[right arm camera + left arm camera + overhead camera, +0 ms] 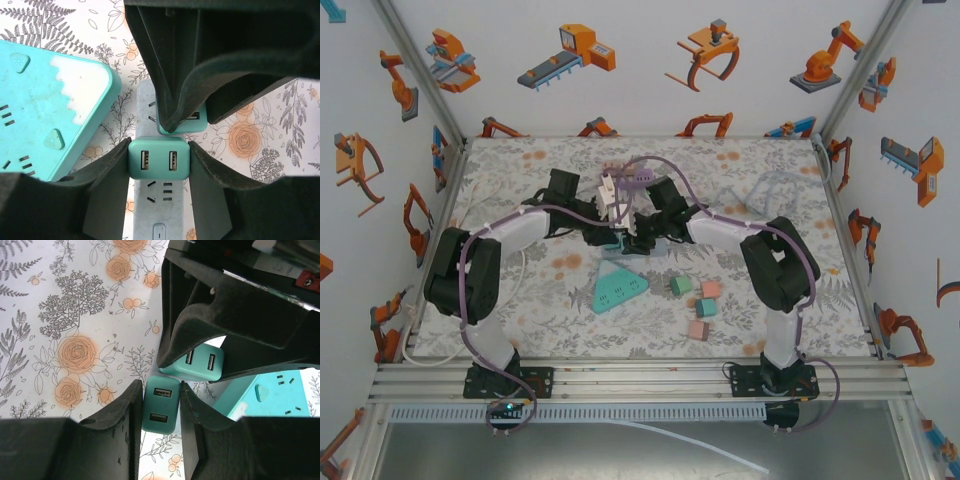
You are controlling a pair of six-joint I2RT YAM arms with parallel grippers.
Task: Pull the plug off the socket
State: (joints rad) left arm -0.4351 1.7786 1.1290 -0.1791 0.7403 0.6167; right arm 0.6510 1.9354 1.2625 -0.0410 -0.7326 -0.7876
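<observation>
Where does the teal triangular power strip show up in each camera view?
Top external: teal power strip near picture centre, mid-table.
Left wrist: teal power strip at lower right.
Right wrist: teal power strip filling the left side.
Shared landmark: the floral table cover it lies on.

A robot lab test cell; floral table cover (75, 315) under the left claw (161, 410); sticker-covered white walls (650, 90) beyond it; aluminium frame rail (640, 382) behind it.

No words, numbers or brand names could be read anywhere. A faint mark on the teal power strip (35, 115) was too small to make out.
</observation>
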